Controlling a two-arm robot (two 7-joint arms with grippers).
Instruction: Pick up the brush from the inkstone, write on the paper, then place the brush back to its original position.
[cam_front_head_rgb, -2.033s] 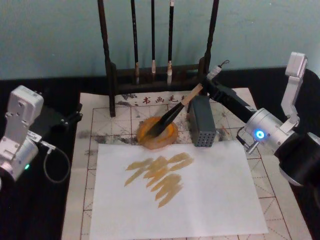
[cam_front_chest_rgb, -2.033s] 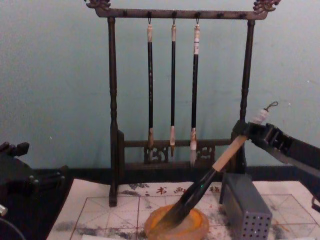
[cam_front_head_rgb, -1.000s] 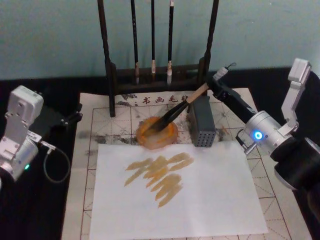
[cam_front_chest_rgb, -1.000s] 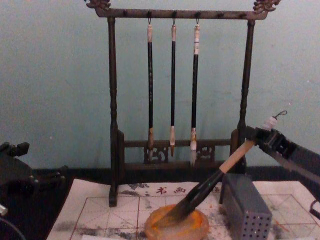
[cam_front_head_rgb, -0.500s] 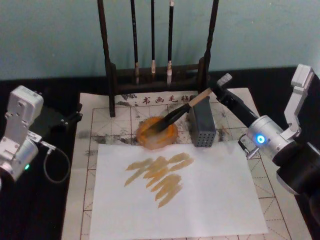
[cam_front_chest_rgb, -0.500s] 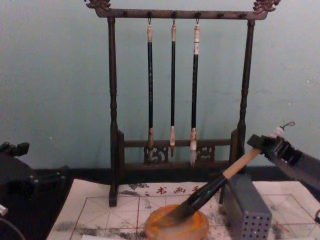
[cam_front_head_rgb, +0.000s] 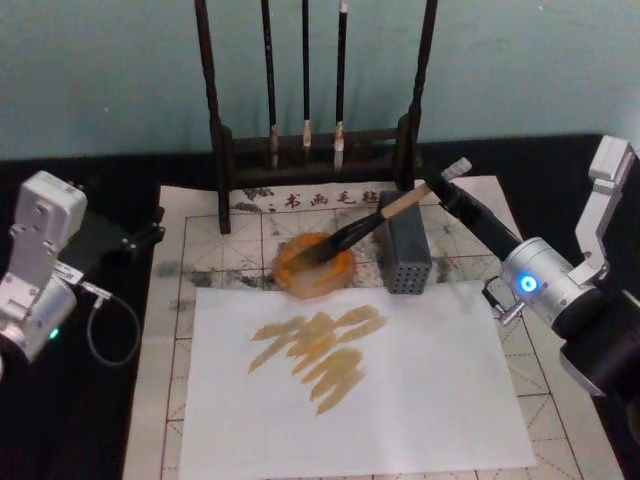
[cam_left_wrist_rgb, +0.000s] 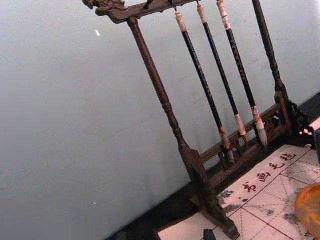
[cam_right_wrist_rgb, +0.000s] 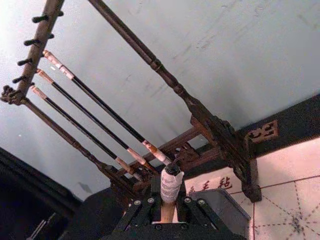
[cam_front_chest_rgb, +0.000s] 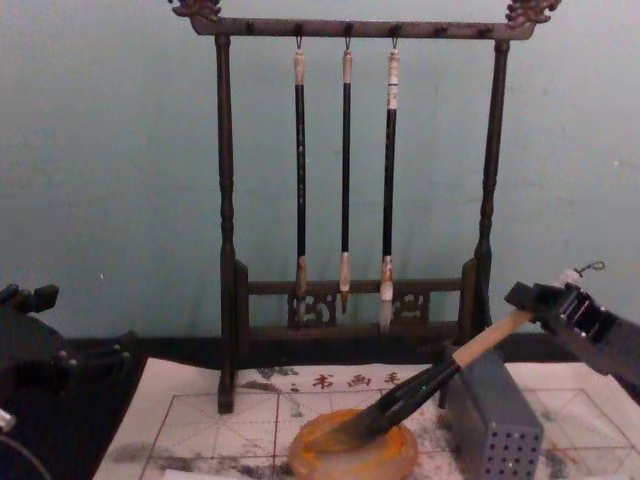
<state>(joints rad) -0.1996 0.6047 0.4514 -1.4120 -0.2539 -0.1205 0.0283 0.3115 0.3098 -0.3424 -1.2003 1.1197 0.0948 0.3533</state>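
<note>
Writing looks done: amber strokes on paper, just in front of inkstone. Brush bristles down in inkstone, handle leaning over grey block just right of it. Right end effector pinching handle top. Remaining: release, retreat. Left arm parked well left of inkstone.

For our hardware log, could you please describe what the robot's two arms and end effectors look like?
Left arm: silver-white boxy housing, small green light, looping grey cable, black left end effector. Right arm: silver rounded joint with glowing blue ring, white boxy link, black casing, slim black right end effector.
</note>
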